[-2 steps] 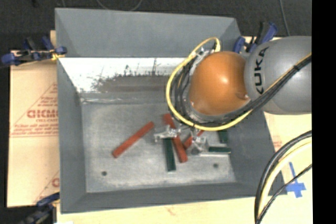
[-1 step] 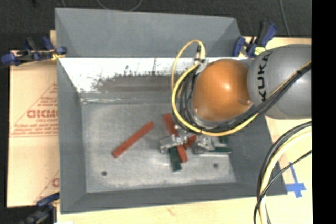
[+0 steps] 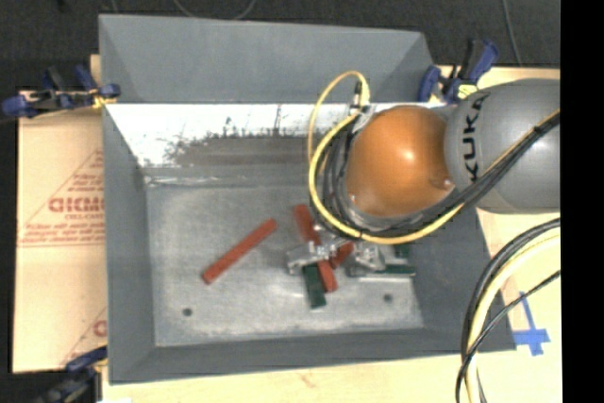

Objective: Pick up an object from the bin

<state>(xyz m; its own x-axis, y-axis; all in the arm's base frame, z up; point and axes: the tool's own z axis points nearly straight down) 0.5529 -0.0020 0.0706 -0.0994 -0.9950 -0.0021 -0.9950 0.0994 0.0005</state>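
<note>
Claw (image 3: pixel 328 258) low over a small heap of red and green sticks (image 3: pixel 321 271) in the grey metal bin (image 3: pixel 208 61).
A long red-brown stick (image 3: pixel 241 250) lies alone and slanted on the bin floor, and the heap sits just to its right, apart from it. The sticks there are thin, straight, flat bars: a short red stick (image 3: pixel 304 222) beyond the long stick's upper end, a dark green stick (image 3: pixel 314 290) lower down touching a red piece (image 3: pixel 327 277), and a second green stick (image 3: pixel 389 271) farthest right. The arm's orange cover (image 3: pixel 396 160) overhangs the claw, so I cannot tell whether it is wide, narrow or holding anything.
</note>
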